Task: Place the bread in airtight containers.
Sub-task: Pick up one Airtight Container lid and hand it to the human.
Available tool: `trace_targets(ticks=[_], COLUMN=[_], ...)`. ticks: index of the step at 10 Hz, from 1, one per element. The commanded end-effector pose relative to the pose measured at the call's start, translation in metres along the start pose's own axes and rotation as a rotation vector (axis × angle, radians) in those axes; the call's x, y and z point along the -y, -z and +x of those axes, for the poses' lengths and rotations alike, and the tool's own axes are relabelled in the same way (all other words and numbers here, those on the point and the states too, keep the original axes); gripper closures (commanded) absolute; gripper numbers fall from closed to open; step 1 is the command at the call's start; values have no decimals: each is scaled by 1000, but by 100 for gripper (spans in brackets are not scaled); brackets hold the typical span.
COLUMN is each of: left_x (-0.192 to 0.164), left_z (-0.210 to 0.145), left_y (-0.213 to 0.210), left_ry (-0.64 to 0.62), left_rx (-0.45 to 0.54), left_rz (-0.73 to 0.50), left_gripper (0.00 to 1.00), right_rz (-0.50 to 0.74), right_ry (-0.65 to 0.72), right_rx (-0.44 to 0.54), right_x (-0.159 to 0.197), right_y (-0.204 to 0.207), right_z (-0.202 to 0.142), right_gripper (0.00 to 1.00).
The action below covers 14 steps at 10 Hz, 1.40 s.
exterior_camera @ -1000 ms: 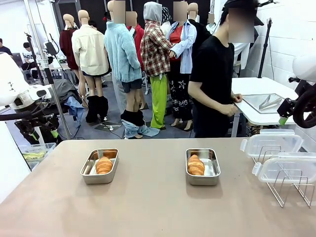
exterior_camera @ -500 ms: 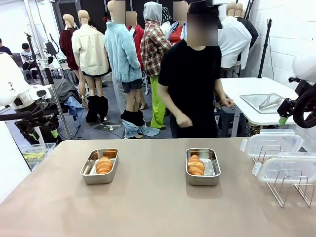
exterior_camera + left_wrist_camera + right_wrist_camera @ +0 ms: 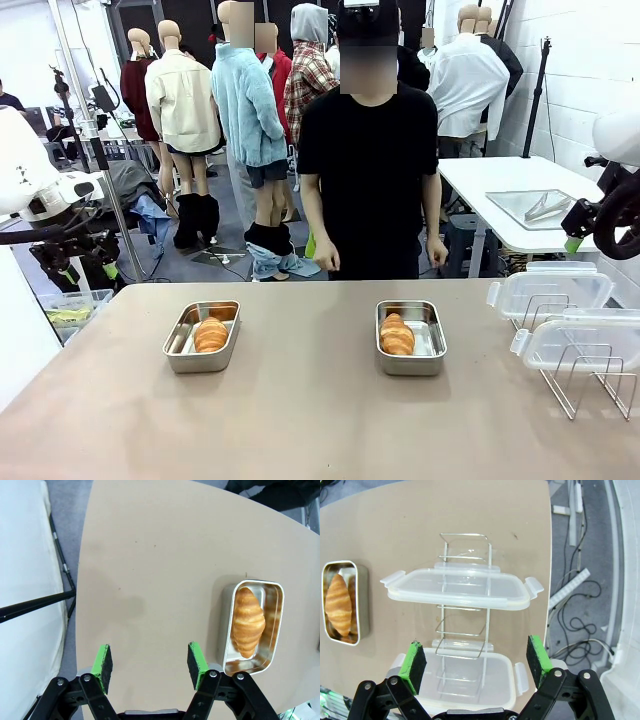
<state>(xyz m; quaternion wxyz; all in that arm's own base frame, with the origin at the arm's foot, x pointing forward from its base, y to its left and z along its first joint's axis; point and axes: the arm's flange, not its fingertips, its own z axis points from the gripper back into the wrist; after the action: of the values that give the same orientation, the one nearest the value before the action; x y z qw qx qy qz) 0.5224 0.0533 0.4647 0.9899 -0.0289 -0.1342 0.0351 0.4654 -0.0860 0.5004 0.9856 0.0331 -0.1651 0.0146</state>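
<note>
On the counter (image 3: 300,430), each airtight container already holds its bread. The left tub (image 3: 200,362), toward 9 o'clock of the middle, carries one roll (image 3: 211,334). The right tub (image 3: 410,365), toward 3 o'clock, carries the other roll (image 3: 397,334). Filling looks done. What remains, as I judge it, is sealing, since the clear lids (image 3: 555,290) rest on the wire rack (image 3: 590,380) at the counter's 3 o'clock edge, well apart from both tubs.

The left tool (image 3: 150,661) hangs empty, jaws fairly wide, over bare counter, with its tub at 3 o'clock. The right tool (image 3: 476,661) is spread wide and empty, with the lids at its 12 o'clock.

Bare counter lies between and in front of the tubs. The rack crowds the right edge, with floor cables beyond. A person (image 3: 370,180) stands at the 12 o'clock edge, hands clear of the tubs.
</note>
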Motion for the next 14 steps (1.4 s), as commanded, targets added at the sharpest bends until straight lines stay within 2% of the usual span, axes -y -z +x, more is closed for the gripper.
trace_targets(ticks=[1,14], left_x=[-1,-1], left_z=[0,0], left_y=[-3,-3], left_ry=[10,10], left_rx=[5,5], left_rz=[12,12], left_gripper=[22,22], right_rz=[-12,-12], right_ry=[13,13], right_rx=[-2,-2], right_x=[-2,-2], right_y=[0,0], right_z=[4,4], right_gripper=[0,0])
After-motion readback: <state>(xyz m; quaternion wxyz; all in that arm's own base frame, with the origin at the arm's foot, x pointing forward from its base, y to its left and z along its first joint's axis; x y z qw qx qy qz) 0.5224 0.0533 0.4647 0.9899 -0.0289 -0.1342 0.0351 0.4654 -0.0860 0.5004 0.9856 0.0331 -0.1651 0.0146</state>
